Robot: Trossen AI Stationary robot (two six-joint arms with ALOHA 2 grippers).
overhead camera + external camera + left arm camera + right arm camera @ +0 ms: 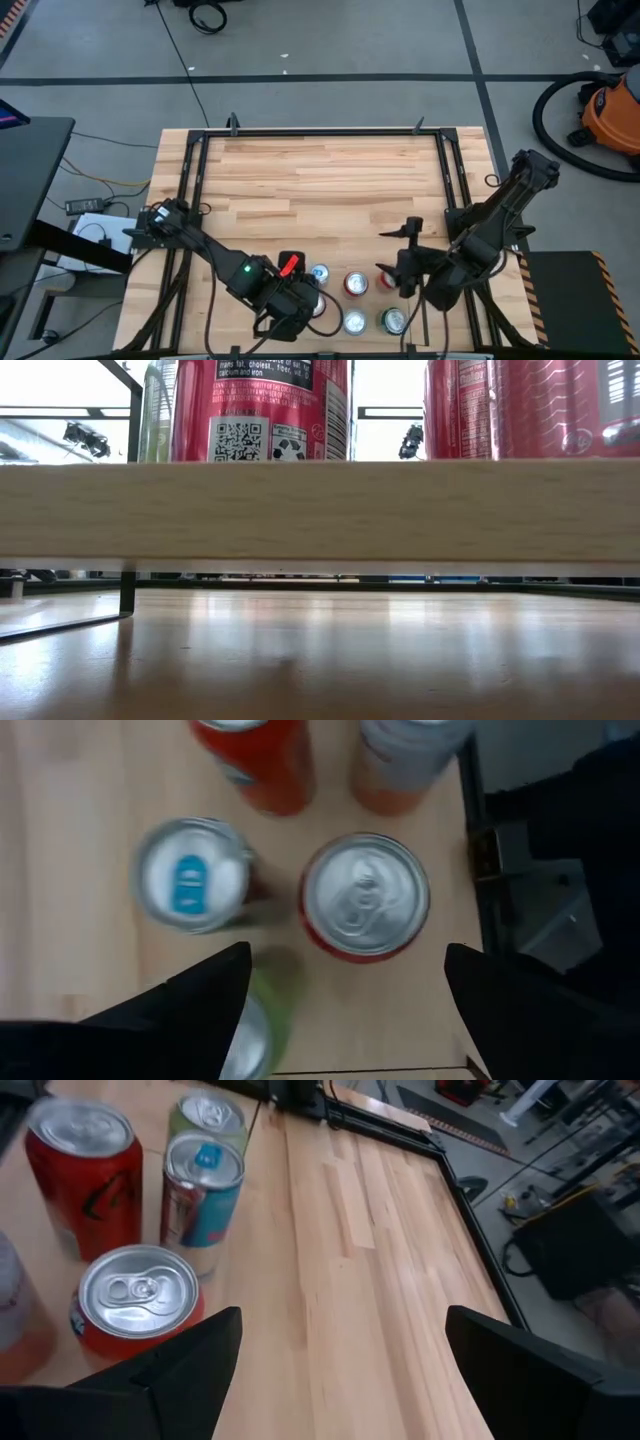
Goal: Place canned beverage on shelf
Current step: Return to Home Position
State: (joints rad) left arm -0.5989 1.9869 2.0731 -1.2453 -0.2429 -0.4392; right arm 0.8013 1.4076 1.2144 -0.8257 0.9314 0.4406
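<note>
Several cans stand upright on the shelf's light wood floor (320,510) near the table's front edge. The left wrist view shows a blue-tabbed can (190,875), a red can (365,898), an orange-red can (255,760), a pale can (410,755) and a green can (262,1025). My left gripper (345,995) is open above them, pointing down, with the green can partly hidden under one finger. My right gripper (340,1370) is open and empty, just right of the cans (355,284), pointing toward the table's left.
A thin black shelf rod (470,820) runs beside the cans. The larger black frame (320,132) borders the tabletop. Bare wood (320,190) lies across the middle and far part of the table. In the low view the cans (260,410) rise above the shelf board.
</note>
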